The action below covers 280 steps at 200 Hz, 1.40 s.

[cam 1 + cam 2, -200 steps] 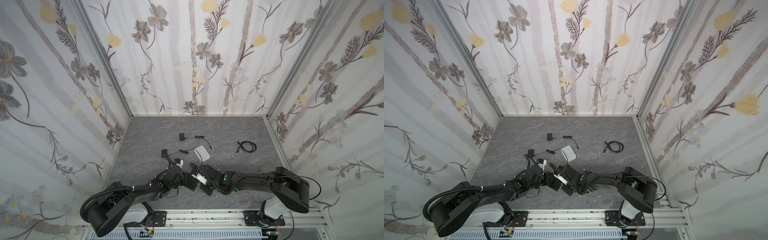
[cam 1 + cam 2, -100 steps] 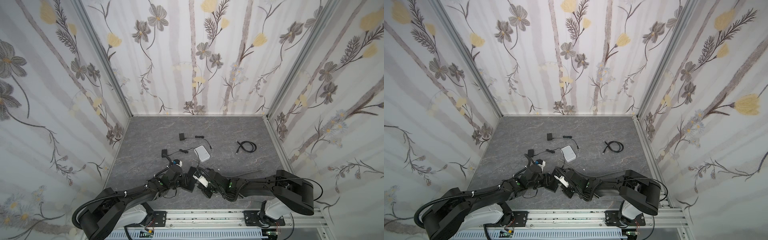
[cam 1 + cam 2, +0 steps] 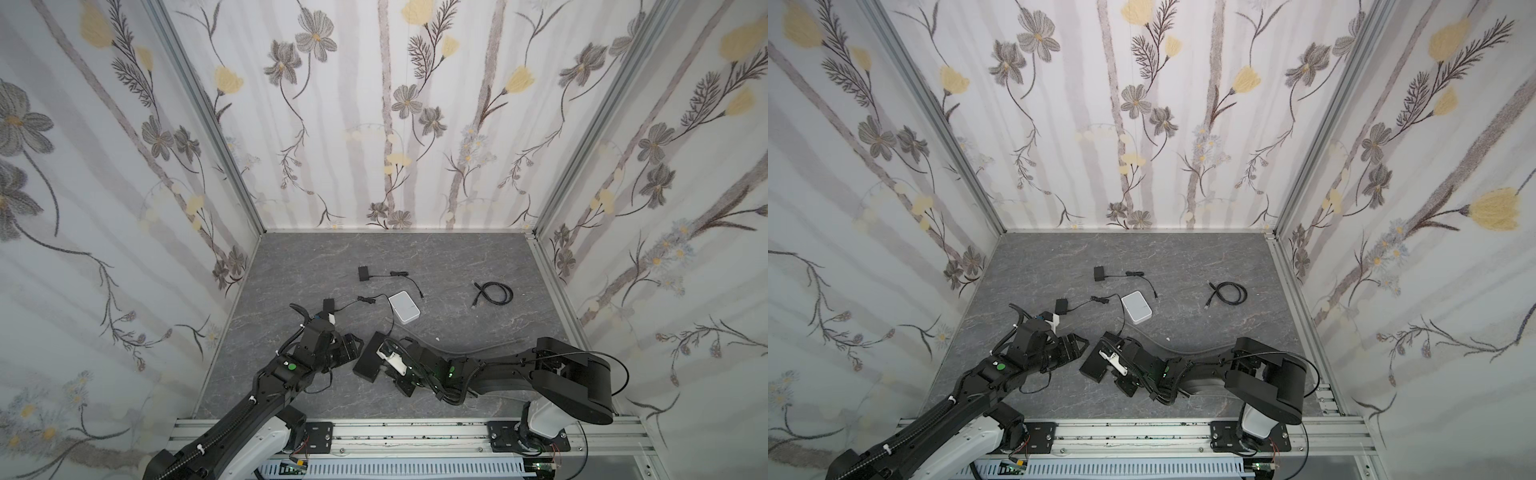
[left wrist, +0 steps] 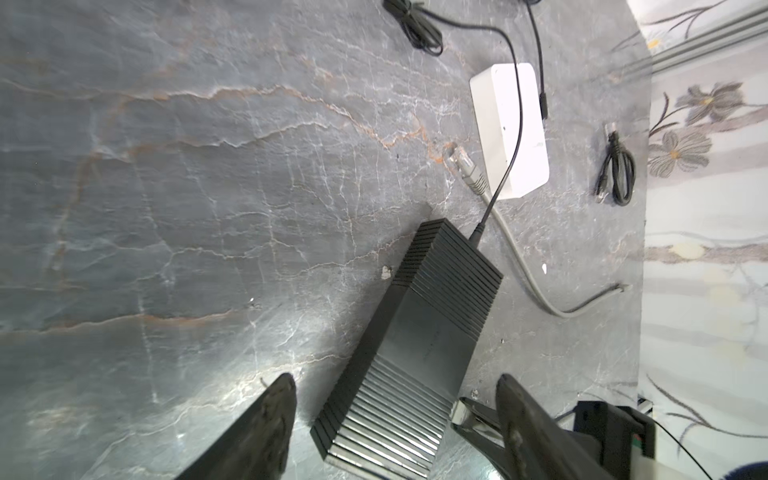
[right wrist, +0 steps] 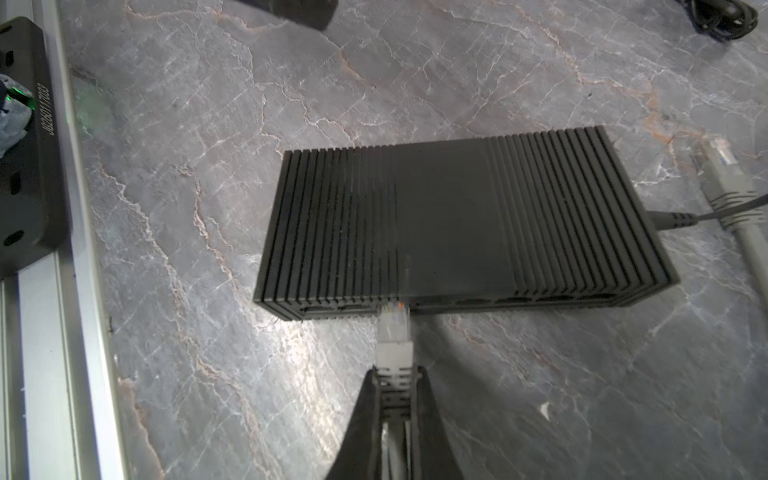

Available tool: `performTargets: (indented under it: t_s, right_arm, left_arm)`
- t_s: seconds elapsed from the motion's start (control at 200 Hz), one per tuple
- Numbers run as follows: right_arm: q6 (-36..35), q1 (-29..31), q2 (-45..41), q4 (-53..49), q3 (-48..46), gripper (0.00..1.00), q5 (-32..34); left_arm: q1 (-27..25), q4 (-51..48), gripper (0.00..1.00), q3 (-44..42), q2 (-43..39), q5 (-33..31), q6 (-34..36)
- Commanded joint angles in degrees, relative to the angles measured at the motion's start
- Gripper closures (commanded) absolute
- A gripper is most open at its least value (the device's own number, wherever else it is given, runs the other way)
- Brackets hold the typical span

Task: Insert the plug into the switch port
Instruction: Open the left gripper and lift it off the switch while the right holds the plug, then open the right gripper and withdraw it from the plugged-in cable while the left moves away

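Right wrist view: the right gripper has its two fingers pinched together on the ribbed boot of one clear-tipped grey network plug. The plug's tip meets the port row on the long face of the single black ribbed box-shaped switch. The ports are dim, so whether the plug is seated or only touching cannot be told.

Left wrist view: the left gripper holds its two fingers wide apart, one on either side of the switch's short end. Neither clearly touches it, and their bases are cut off by the frame. One thin black power lead enters the switch's far end and runs past one white rounded box. The grey cable's second plug lies free just beside that box.

In both top views the two black arms, left arm and right arm, stretch low over the grey marbled tabletop from the front rail. Their grippers face each other across the switch, which sits near the front middle. The right wrist hides the held plug there. Farther back lie two small black power adapters, the nearer adapter just beside the left wrist, and one coiled black cable.
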Motion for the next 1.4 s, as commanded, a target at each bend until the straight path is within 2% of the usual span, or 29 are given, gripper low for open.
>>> performTargets:
  t_s: [0.0,0.03,0.08,0.175,0.245,0.34,0.52,0.625,0.745,0.964,1.154,1.394]
  right_arm:
    - [0.68,0.42,1.36,2.31,1.44,1.00,-0.07]
    - [0.71,0.41,1.51,1.97,1.69,1.00,0.01]
    - [0.98,0.42,1.12,1.74,1.60,0.92,0.31]
    - [1.24,0.42,-2.31,0.67,0.86,0.67,1.89]
    - [1.42,0.43,-6.66,-1.18,0.03,0.55,4.15]
    - [2.10,0.01,-15.09,-5.08,-1.02,0.49,7.94]
    - [5.87,-2.66,-33.52,-10.82,-5.81,0.40,13.53]
    - [9.07,-3.94,-44.09,-14.10,-9.75,0.39,16.29]
    - [13.16,-4.59,-56.44,-19.01,-13.43,0.47,18.55]
    - [17.75,-4.68,-72.12,-28.46,-16.69,0.52,20.65]
    - [18.01,-4.68,-77.04,-31.18,-17.91,0.52,21.76]
    - [17.04,-4.73,-75.61,-30.82,-17.16,0.53,21.78]
  left_arm:
    - [1.52,-3.64,0.23,0.42,-1.31,1.01,0.69]
    - [1.94,-3.77,0.23,0.32,-1.17,1.18,0.95]
    - [2.54,-3.71,0.23,0.09,-0.75,1.44,1.22]
    - [3.70,-2.36,0.22,-0.63,0.24,1.63,1.33]
    - [4.79,0.11,0.22,-0.72,1.85,1.70,1.66]
    - [6.87,3.36,0.22,2.04,7.43,2.69,3.41]
    - [10.07,7.69,0.20,14.24,25.78,6.18,5.79]
    - [11.60,9.20,0.19,21.34,35.40,7.52,4.76]
    - [11.85,5.13,0.13,29.51,43.55,5.39,2.84]
    - [12.24,0.68,0.11,34.89,49.64,0.39,-0.53]
    - [12.71,-2.60,0.11,37.21,51.58,-5.11,-0.69]
    - [14.49,-4.63,0.11,39.63,55.44,-7.31,3.79]
